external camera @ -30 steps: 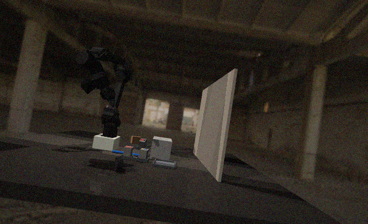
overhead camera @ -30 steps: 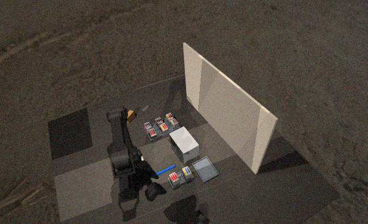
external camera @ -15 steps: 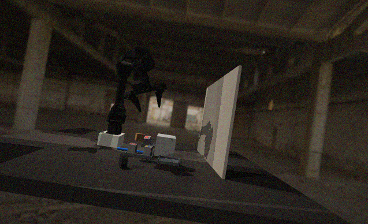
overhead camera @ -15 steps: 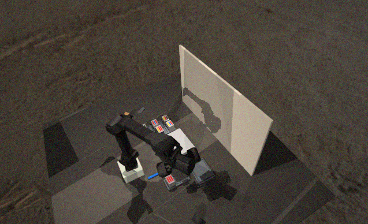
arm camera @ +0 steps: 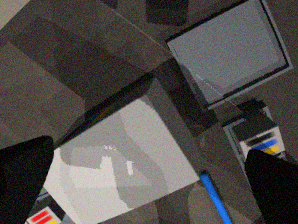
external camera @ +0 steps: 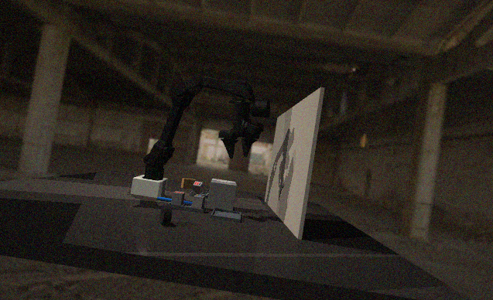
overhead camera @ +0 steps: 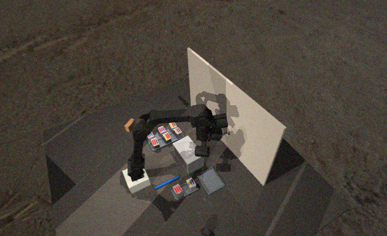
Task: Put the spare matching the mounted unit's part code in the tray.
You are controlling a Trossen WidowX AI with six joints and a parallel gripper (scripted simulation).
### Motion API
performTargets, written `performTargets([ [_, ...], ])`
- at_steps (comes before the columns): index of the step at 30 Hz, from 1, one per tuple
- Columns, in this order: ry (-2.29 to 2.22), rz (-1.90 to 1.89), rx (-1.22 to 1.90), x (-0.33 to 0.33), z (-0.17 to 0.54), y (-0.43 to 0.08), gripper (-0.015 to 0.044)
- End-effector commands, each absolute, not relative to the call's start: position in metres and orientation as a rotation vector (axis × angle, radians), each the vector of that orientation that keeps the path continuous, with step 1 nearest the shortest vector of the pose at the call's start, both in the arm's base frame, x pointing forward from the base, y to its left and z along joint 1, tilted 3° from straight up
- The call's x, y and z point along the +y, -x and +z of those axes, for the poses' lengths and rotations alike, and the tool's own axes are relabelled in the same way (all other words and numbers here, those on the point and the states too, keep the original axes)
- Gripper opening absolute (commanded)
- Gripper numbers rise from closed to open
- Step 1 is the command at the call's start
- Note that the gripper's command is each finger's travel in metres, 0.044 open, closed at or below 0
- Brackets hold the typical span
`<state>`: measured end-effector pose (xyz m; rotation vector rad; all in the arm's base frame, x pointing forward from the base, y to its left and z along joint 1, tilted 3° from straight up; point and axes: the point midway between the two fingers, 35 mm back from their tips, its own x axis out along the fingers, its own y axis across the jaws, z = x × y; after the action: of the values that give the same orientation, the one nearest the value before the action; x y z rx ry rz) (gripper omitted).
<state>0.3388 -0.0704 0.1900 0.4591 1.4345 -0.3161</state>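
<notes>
Top, exterior and wrist views of a single black six-joint arm [overhead camera: 166,115] reaching from its white square base block [overhead camera: 136,182] over a dark tabletop [overhead camera: 90,146]. The end effector [external camera: 240,144] hangs high above the tabletop, pointing down, with its two dark fingers spread wide and nothing between them. Directly beneath it stands the mounted unit, a pale grey box-shaped block [arm camera: 120,163]; its back face and printed code cannot be read in any view. Beyond the end effector, on the side away from the base, rises a large upright cream panel [overhead camera: 245,128] that carries the arm's shadow. Beside the block, at its lower right in the top view, lies the flat grey rectangular tray [overhead camera: 211,180], holding nothing. Just beside the tray sit two small spares with striped labels [overhead camera: 184,187], one red-striped, the other blue and yellow. A thin blue rod [overhead camera: 166,182] lies between those spares and the base block. A further group of six small striped-label spares on a grey rack [overhead camera: 164,134] lies under the arm's forearm, on the far side of the block from the tray. The spares' stripe colours are red, blue and yellow; finer detail is too small to tell.
</notes>
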Motion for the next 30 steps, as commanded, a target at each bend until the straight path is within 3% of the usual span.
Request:
performTargets([
  [1,-0.242,-0.184,1.474,-0.037,0.189,-0.354,0.044],
  [8,0.163,0.075,1.528,0.033,0.18,-0.372,0.044],
  [27,0.163,0.075,1.528,0.033,0.18,-0.372,0.044],
  [30,0.034,-0.05,1.528,0.009,0.177,-0.366,0.044],
])
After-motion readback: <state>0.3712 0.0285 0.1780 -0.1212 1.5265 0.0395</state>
